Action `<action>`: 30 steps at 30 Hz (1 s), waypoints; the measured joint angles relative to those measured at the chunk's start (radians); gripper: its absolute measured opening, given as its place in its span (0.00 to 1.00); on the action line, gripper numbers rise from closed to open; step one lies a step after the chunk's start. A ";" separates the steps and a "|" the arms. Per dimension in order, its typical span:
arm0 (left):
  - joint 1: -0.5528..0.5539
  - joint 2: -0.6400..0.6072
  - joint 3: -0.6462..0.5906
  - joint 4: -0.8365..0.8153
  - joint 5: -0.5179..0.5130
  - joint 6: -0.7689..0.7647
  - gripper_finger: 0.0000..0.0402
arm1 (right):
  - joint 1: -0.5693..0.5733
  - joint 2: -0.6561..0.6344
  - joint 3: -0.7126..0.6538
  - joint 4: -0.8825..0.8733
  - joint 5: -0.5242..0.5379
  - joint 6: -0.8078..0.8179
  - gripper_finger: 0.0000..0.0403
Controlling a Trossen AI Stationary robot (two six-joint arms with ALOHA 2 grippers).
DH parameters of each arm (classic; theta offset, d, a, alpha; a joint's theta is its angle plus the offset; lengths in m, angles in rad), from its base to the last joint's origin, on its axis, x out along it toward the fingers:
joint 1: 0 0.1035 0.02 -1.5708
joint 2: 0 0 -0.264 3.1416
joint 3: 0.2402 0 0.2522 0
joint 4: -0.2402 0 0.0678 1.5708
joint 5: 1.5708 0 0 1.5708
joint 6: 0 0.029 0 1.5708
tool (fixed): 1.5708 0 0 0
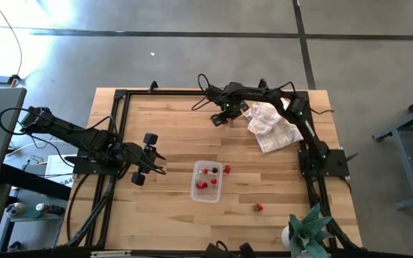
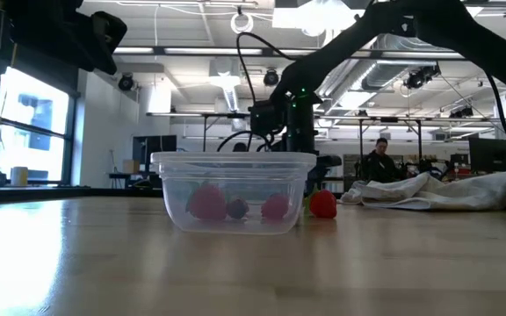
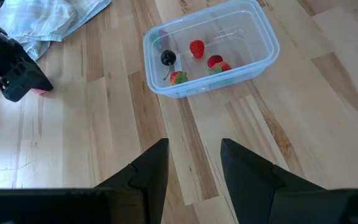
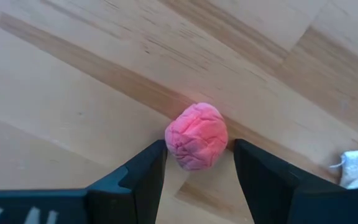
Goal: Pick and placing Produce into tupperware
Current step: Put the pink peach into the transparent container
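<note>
Right hand [image 4: 196, 163]: low at the far side of the bench [image 1: 171, 129], fingers spread either side of a pink berry [image 4: 196, 136], not yet pinching
Left hand [image 3: 194, 163]: waits spread and empty, near the tupperware [image 1: 207, 180]
Tupperware: mid-bench, several red pieces and a dark one inside
Loose: one berry beside it [image 1: 227, 169], a green-topped berry [image 1: 258, 207] farther off
Tip: centre the berry, close gently, lift straight

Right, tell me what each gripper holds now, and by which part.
Left gripper: open and empty above the bare wooden table. Right gripper: fingers flank a wrinkled pink-red round berry at its sides, down on the wood; whether they actually pinch it cannot be told.
</note>
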 joint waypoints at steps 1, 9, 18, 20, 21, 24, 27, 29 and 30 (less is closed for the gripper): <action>0.000 0.000 0.000 0.000 0.000 0.000 0.34 | 0.000 0.000 0.000 0.003 0.000 -0.001 0.46; 0.000 0.000 0.000 0.000 0.000 0.000 0.34 | -0.014 0.001 -0.001 0.019 -0.006 -0.025 0.46; 0.000 0.000 0.000 0.000 0.000 0.000 0.34 | -0.014 0.003 -0.001 0.027 0.001 -0.046 0.46; 0.000 0.000 0.000 0.000 0.000 0.000 0.34 | -0.014 0.004 -0.001 0.028 0.002 -0.047 0.46; 0.000 0.000 0.000 0.000 0.000 0.000 0.34 | -0.014 0.004 -0.001 0.030 0.002 -0.047 0.45; 0.000 0.000 0.000 0.000 0.000 0.000 0.34 | -0.015 0.004 -0.001 0.034 0.003 -0.047 0.43; 0.000 0.000 0.000 0.000 0.000 0.000 0.34 | -0.015 0.004 -0.001 0.040 0.003 -0.047 0.39; 0.000 0.000 0.000 0.000 0.000 0.000 0.34 | -0.015 0.004 -0.001 0.044 0.006 -0.047 0.36; 0.000 0.000 0.000 0.000 0.000 0.000 0.34 | -0.015 0.004 -0.001 0.047 0.006 -0.047 0.35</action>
